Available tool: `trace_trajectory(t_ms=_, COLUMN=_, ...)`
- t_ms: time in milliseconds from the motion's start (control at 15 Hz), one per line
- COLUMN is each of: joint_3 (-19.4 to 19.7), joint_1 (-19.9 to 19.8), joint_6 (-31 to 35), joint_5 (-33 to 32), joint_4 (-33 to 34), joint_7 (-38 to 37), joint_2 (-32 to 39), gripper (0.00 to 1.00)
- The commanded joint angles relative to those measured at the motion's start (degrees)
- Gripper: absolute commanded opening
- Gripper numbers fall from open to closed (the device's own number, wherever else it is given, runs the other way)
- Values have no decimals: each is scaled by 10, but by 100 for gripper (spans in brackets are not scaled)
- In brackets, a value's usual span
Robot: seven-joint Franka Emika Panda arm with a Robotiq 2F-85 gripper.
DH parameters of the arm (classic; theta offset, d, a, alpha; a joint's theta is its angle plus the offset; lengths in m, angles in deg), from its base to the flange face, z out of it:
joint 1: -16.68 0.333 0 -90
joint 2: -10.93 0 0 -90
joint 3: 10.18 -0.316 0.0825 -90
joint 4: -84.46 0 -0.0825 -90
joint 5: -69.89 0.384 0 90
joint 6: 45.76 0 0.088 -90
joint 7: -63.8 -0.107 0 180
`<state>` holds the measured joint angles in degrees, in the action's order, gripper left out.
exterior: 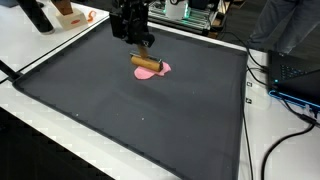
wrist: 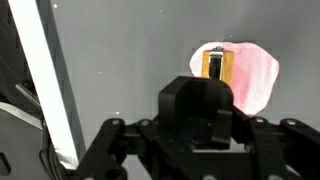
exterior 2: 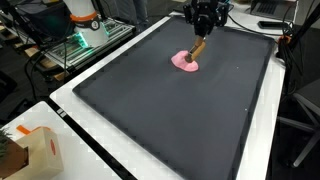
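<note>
The short tan wooden cylinder [exterior: 147, 63] is a warm brown, and the flat pink doughy patch [exterior: 160, 71] is plain and unpatterned. The wide dark-grey mat [exterior: 130, 115] is uniform in colour with a thin black rim. It contrasts with the white tabletop [exterior: 50, 125] and the black metal gripper [exterior: 140, 45].

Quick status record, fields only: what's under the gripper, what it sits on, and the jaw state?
gripper: black Robotiq gripper, just above the cylinder
nearest thing: short brown wooden cylinder, atop the patch
beneath: flat pink soft patch
surface: dark grey mat
jaw state: closed on the cylinder's handle
</note>
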<state>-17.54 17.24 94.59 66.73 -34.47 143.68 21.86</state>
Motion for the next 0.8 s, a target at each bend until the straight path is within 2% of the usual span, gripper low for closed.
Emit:
trace_trajectory(t_ms=0, joint_3=2, joint_1=7, joint_6=-13, joint_5=-2, joint_4=-22, joint_7=-8, joint_2=-60, gripper=23)
trace_trajectory(t_ms=333, joint_3=1, joint_1=32, joint_6=-42, joint_5=-49, joint_4=-11, joint_7=-56, joint_2=-109, gripper=23)
trace_trajectory(t_ms=533, joint_3=-5, joint_1=51, joint_6=-76, joint_5=-99, joint_4=0, joint_7=-109, joint_2=-132, gripper=23)
trace_trajectory(t_ms=600, joint_3=2, joint_1=46, joint_6=-51, joint_5=-67, joint_4=4, joint_7=-74, joint_2=-107, gripper=48)
trace_trajectory(t_ms=733, joint_3=-1, joint_1=55, joint_6=-64, joint_5=-84, joint_4=5, joint_7=-96, joint_2=-120, gripper=48)
